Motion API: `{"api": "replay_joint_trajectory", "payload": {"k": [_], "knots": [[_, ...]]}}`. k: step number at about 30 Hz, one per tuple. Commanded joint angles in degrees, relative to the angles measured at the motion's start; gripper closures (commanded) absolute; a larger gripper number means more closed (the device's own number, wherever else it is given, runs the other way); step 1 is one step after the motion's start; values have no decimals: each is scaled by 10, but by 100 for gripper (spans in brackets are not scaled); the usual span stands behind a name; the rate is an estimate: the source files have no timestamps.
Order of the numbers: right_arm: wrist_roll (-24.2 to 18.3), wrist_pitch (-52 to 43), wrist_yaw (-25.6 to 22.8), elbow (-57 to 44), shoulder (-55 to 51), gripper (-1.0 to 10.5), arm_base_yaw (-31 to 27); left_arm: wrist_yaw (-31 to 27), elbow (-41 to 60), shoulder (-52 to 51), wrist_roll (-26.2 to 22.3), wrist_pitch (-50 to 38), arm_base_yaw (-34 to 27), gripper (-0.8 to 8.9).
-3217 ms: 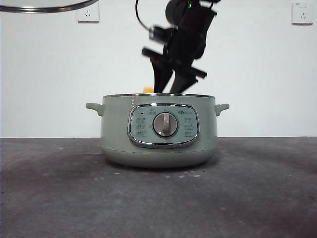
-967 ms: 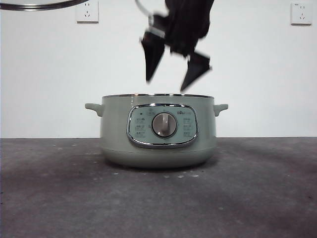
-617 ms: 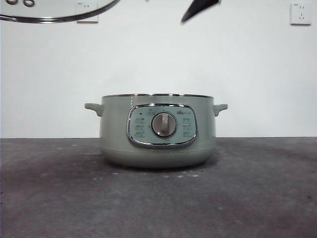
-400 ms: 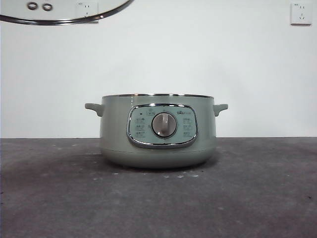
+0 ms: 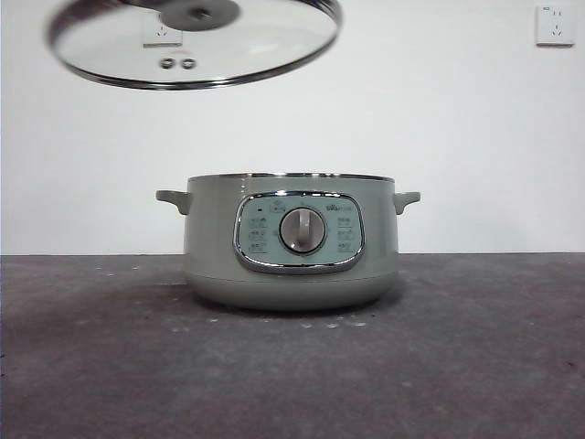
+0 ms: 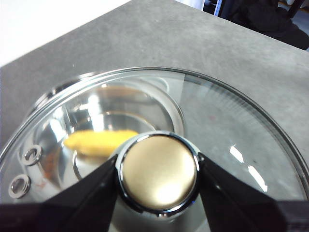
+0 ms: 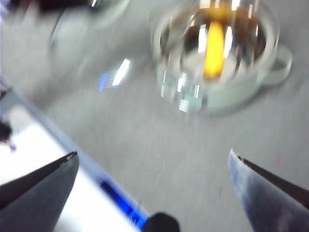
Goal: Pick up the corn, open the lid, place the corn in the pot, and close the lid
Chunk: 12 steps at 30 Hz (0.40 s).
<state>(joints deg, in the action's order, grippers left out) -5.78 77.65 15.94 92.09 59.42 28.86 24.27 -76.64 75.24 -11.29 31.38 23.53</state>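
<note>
Clearance separates the glass lid, chrome-rimmed and tilted, from the pot open beneath it. Left gripper clamps the lid's round knob between both jaws. Right gripper hangs high, jaws spread wide, empty. 1 yellow corn lies inside the pot's shiny bowl

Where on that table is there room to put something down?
Bare grey table lies in front of the pot and out to both its sides. The pot's inside is taken by the corn, and the air above it by the lid in the left gripper.
</note>
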Motion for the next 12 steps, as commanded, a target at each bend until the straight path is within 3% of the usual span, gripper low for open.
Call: {"api": "replay_joint_trajectory", "payload": {"k": [1, 5, 12], "knots": [[19, 15, 2, -95, -67, 414, 1, -3, -64, 56, 3, -28, 8, 821], [49, 15, 1, -195, -153, 414, 0, -7, -135, 148, -8, -29, 17, 821], [83, 14, 1, -253, -230, 414, 0, -25, -165, 225, -8, -75, 21, 821]]}}
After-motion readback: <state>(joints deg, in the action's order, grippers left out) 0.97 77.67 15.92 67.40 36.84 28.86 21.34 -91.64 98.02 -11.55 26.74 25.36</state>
